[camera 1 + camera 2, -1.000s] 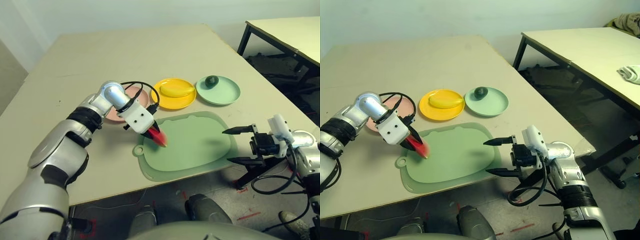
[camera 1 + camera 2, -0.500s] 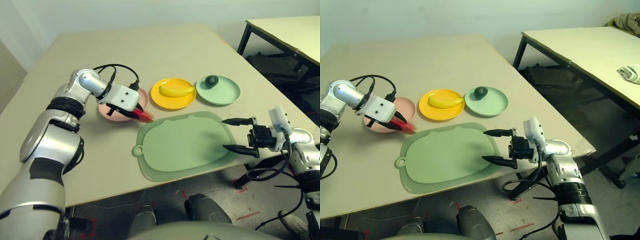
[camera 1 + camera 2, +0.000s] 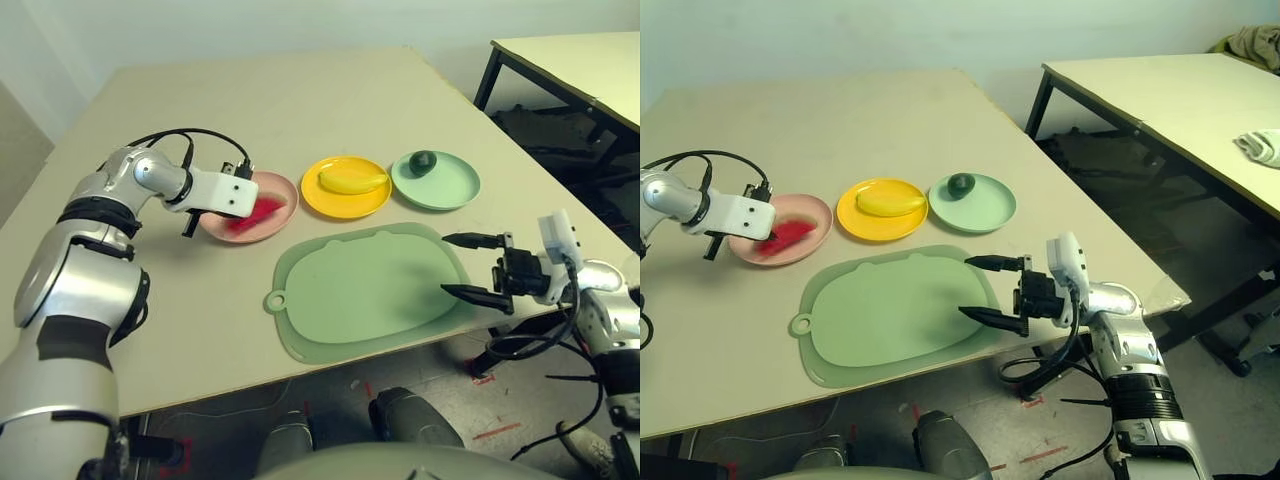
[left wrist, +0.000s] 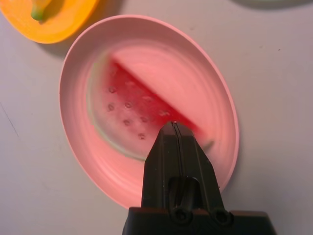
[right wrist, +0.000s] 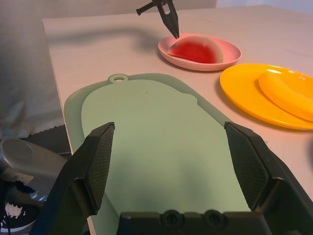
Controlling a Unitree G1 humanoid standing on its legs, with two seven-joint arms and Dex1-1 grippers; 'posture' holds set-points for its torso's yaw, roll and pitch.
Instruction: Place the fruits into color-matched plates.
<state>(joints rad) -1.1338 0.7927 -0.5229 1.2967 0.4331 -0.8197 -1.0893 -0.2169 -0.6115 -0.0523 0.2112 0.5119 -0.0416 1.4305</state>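
Because red is best matched by pink, the watermelon (image 4: 151,108) is placed on the pink plate (image 4: 222,88), by the tips of the narrow, empty left gripper (image 4: 175,124). To that gripper's right, the banana (image 3: 352,180) and avocado (image 3: 422,162) are matched by the yellow plate (image 3: 345,209) and green plate (image 3: 455,192). The right gripper (image 3: 444,264) is held wide, empty. Seeds are revealed by the left wrist view but obscured in the eye views.

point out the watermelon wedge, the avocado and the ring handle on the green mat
watermelon wedge (image 4: 128,100), left wrist view, on its seeded face
avocado (image 3: 423,162), left eye view, middle of its dark skin
ring handle (image 5: 118,75), right wrist view, on the ring's upper rim
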